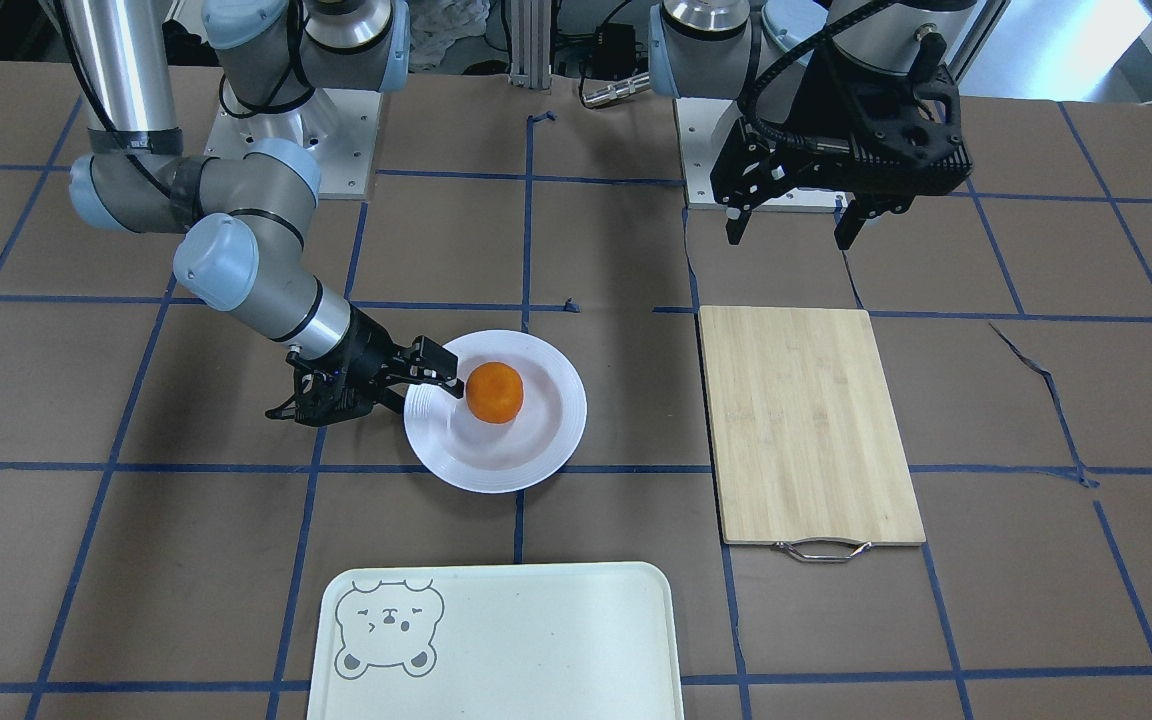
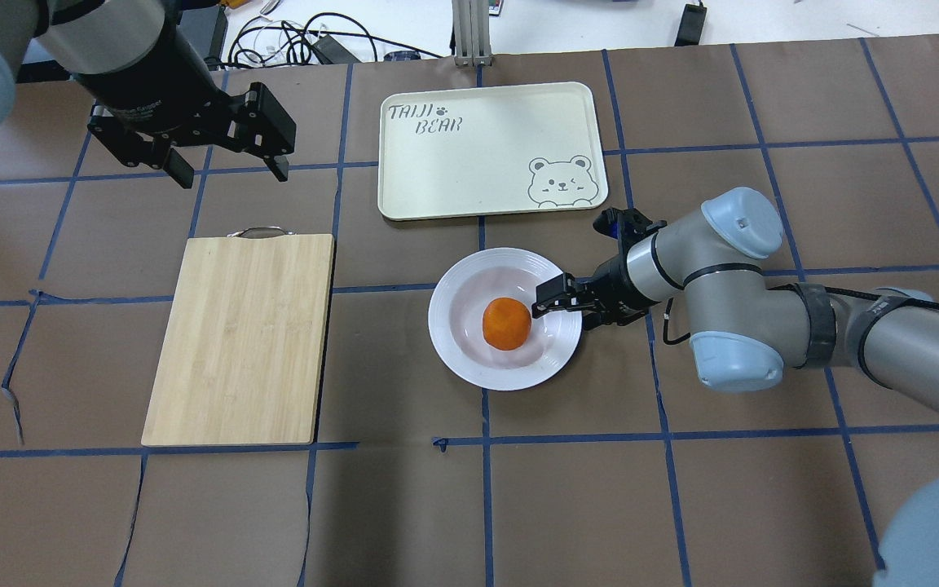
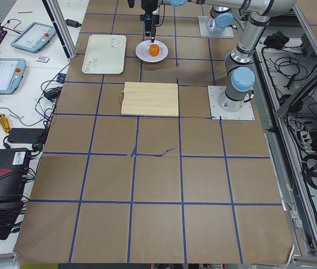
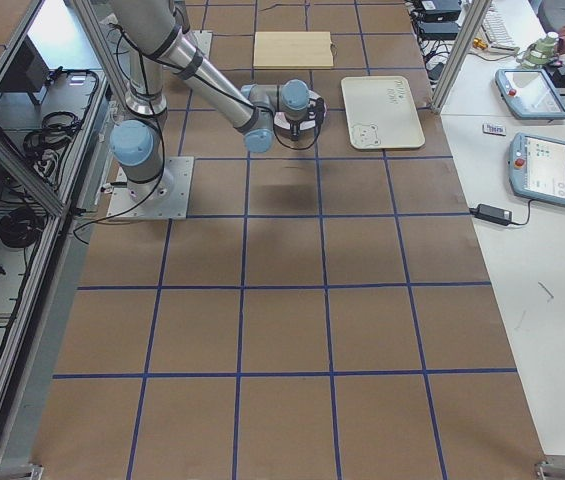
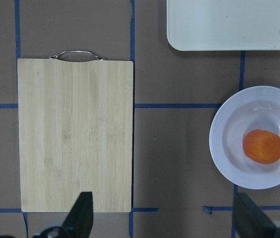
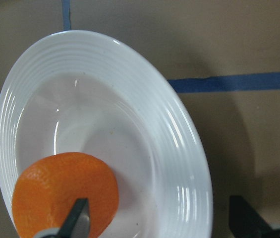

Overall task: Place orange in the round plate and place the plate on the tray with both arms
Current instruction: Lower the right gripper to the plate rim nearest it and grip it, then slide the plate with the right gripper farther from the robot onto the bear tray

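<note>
Front view: orange [image 1: 493, 392] already sits in the round plate [image 1: 556, 425], mid-table, so you're on step two, moving the plate. Right gripper [image 1: 431, 390] is at the plate's rim, jaws apart, holding nothing. Left gripper [image 1: 791, 235] hangs high on the cutting board [image 1: 811, 420] side, spread and empty. Tray [image 1: 536, 640] lies at the table's operator-side edge, with its near part cut off.

Overhead: tray is bare. The plate sits near its bear corner, not touching.

Left wrist: jaws wide. The plate's far edge is clipped.

Right wrist: one finger is over the orange, the other outside the rim. My read: pinch the rim next, bring the left gripper to the opposite rim, then lift level or the orange rolls.

Side views: too small to judge grip. In the right one, the arm hides most of the plate.
</note>
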